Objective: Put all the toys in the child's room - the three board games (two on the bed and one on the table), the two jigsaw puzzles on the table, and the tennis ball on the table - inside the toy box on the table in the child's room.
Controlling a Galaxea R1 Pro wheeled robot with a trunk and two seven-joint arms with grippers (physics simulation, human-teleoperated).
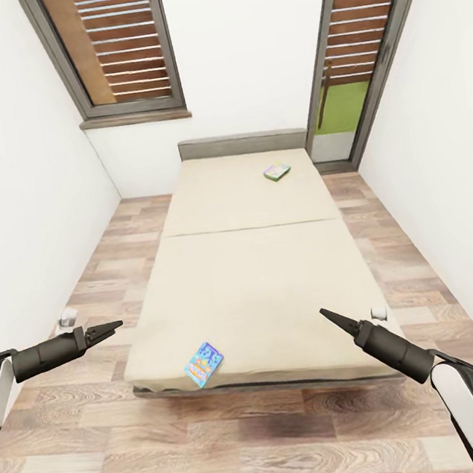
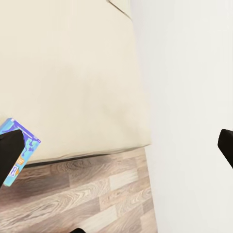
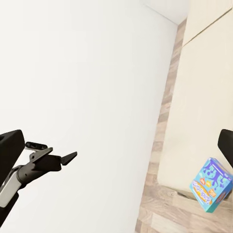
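Left gripper (image 1: 112, 328) — empty, fingers apart — hovers just left of blue board game (image 1: 204, 363).

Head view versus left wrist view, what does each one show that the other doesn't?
Head view alone: the white-green board game near the bed's far end, two slatted windows, and both arms, with the left hand and right hand hovering off the bed. Left wrist view alone: nothing extra that I can name. Shared: the blue board game at the bed's near edge, plank floor, white wall.

Far board game (image 1: 277, 172) cover was too small to read; blue board game (image 2: 18, 151) sat partly behind a finger.
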